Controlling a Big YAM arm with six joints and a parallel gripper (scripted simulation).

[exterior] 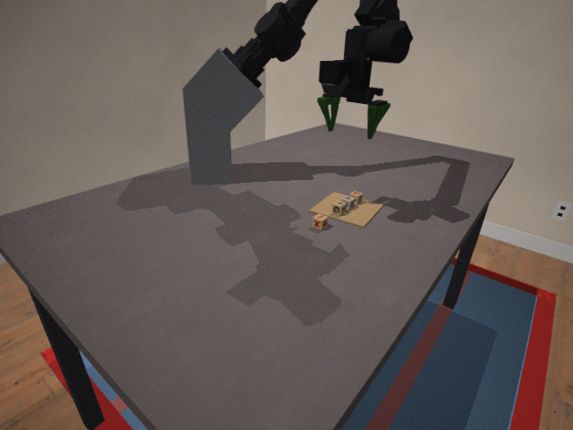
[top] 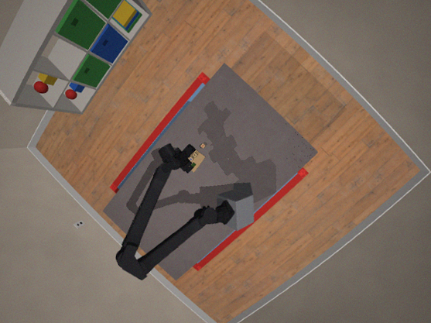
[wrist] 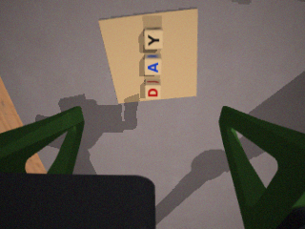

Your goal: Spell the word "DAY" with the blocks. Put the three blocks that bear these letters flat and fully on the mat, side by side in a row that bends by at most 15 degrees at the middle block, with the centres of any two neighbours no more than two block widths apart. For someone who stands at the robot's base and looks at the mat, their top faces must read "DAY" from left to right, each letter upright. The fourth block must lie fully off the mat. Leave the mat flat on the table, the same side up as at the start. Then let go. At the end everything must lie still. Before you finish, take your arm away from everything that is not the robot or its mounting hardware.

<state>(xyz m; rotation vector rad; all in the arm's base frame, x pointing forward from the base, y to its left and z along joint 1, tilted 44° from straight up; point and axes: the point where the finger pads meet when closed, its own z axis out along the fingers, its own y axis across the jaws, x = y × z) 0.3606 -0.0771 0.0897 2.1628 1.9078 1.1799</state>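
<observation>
The mat (top: 197,166) (exterior: 363,218) (wrist: 181,57) lies flat on the table. Three blocks stand on it in a nearly straight row with small gaps. In the wrist view their tops read D, A, Y from bottom to top, letter tops facing left. The D block (exterior: 355,197) (wrist: 152,91) is close to one mat edge; whether it overhangs is hard to tell. The A block (exterior: 347,202) (wrist: 152,67) is in the middle, the Y block (exterior: 338,208) (wrist: 153,39) at the other end. The fourth block (top: 202,145) (exterior: 319,223) lies off the mat. My gripper (exterior: 350,133) (wrist: 152,114) is wide open, empty and above the table.
The grey arm base (top: 244,207) (exterior: 208,133) stands on the table (top: 253,111) (exterior: 194,259). The fourth block is just beyond the mat's edge at the Y end. A shelf unit (top: 41,35) stands on the floor, away from the table.
</observation>
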